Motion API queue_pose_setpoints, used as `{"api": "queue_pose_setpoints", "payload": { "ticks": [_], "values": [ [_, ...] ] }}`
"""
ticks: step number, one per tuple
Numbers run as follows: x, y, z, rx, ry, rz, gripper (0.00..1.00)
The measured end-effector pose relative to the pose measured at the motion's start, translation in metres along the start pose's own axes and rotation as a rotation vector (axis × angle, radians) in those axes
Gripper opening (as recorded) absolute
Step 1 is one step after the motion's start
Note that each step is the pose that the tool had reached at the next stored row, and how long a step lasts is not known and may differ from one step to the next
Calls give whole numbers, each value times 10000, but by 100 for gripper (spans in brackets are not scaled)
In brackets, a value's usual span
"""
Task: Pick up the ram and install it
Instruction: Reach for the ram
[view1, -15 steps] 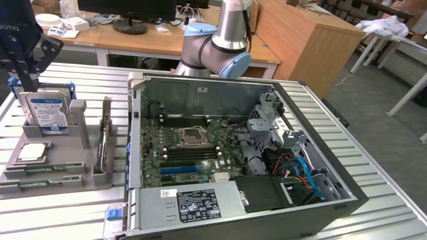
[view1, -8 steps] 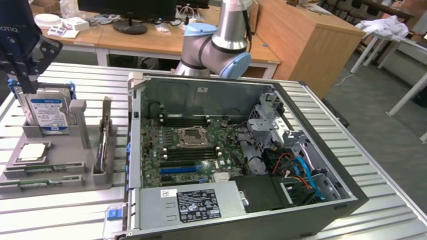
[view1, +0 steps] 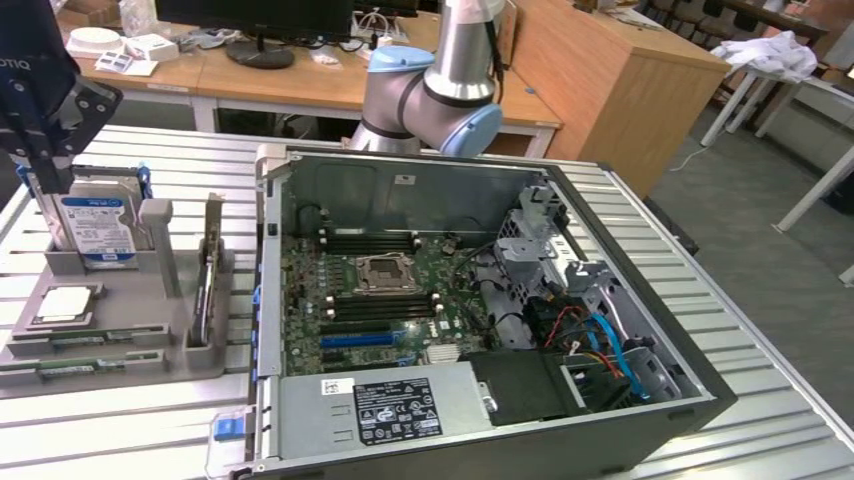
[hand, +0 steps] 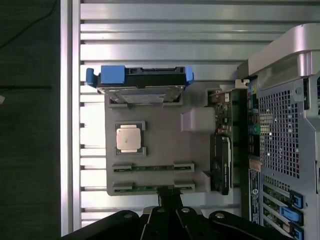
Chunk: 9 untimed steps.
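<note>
Two ram sticks (hand: 152, 168) in tray (hand: 165, 145) beside processor (hand: 129, 138), hard drive (hand: 140, 94); tool (hand: 170, 194) pressed together.

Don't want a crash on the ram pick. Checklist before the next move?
1. Black gripper open for pick: not ok, shut, holding nothing.
2. Thin green ram sticks seated in grey plastic tray: ok.
3. Gripper lined up over one stick: cannot tell.
4. Grey metal computer case open, green motherboard exposed: ok.
5. Black memory slots empty: ok.
6. Slot latches open: cannot tell.
</note>
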<state>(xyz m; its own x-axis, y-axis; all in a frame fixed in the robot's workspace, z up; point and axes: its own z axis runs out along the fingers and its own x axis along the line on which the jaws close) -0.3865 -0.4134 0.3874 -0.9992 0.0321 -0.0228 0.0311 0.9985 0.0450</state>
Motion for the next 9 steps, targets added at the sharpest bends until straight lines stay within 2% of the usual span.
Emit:
{"api": "queue_pose_setpoints", "payload": {
  "ticks": [9],
  "values": [
    [-2, -85, -3, 0, 1, 1, 11]
  ]
}}
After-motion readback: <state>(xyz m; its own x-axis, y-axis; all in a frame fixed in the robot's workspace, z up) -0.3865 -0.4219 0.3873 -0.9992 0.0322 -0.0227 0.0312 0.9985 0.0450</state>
